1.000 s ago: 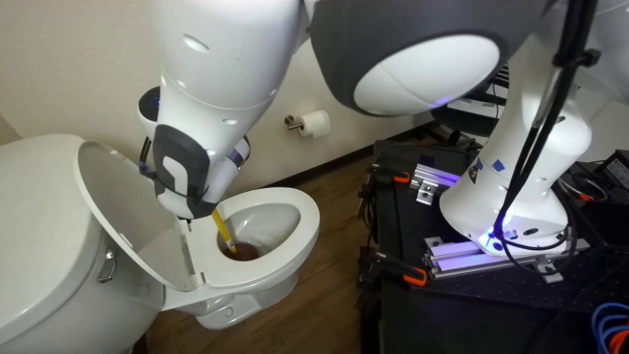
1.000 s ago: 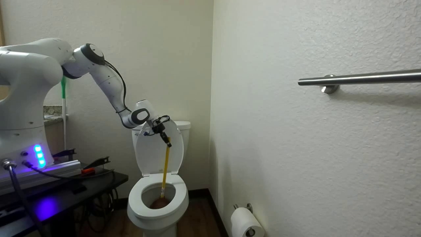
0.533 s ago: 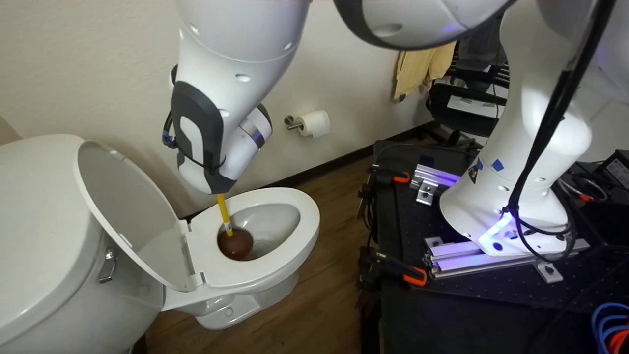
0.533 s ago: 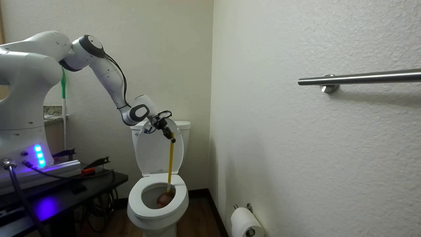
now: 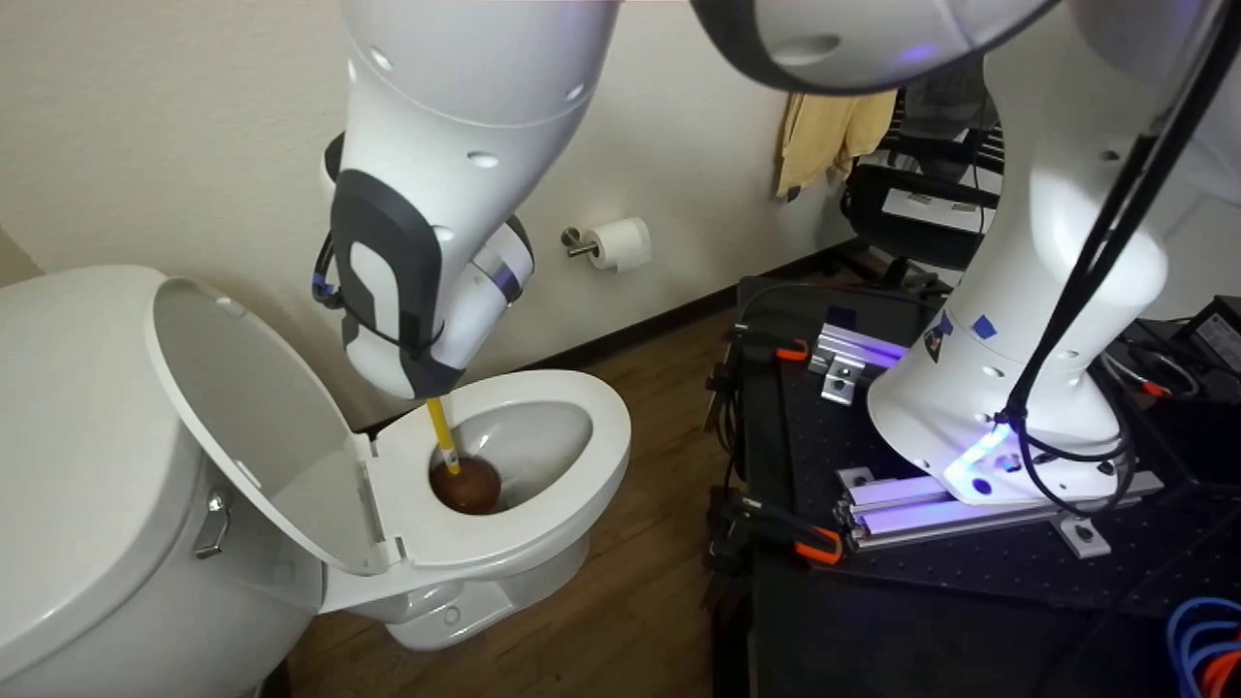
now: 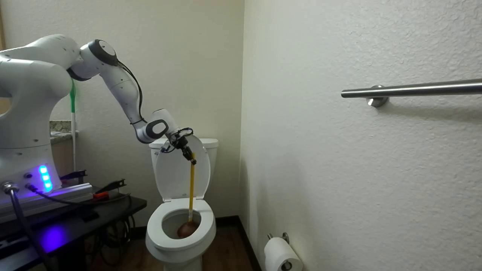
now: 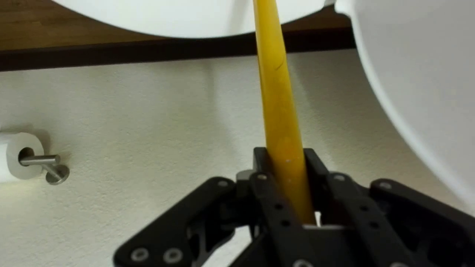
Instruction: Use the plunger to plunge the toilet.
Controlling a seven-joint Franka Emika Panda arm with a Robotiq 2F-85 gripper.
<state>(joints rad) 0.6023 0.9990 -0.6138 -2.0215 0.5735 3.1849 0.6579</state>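
Observation:
The plunger's yellow handle (image 7: 278,92) is clamped near its top between the gripper's black fingers in the wrist view. The gripper (image 7: 285,155) is shut on it; it also shows in an exterior view (image 6: 193,162). In the other exterior picture the wrist hides the gripper. The handle stands nearly upright. The reddish-brown cup (image 5: 470,485) is inside the bowl, toward the rear, below the seat level; it also shows in an exterior view (image 6: 187,229). The white toilet (image 5: 582,494) has its lid (image 5: 262,417) raised, and the gripper is above the seat, in front of the lid.
A paper roll (image 5: 619,242) hangs on the wall (image 5: 698,174) beside the toilet. A metal bar (image 6: 410,89) is fixed higher up. The tank (image 5: 78,427) stands behind the lid. The black table (image 5: 921,620) with clamps (image 5: 795,533) carries the arm's base.
The gripper and plunger rose between the first and middle moments, lifting the cup higher in the bowl. Since then they have come down slightly and shifted a little. The grip on the handle stays.

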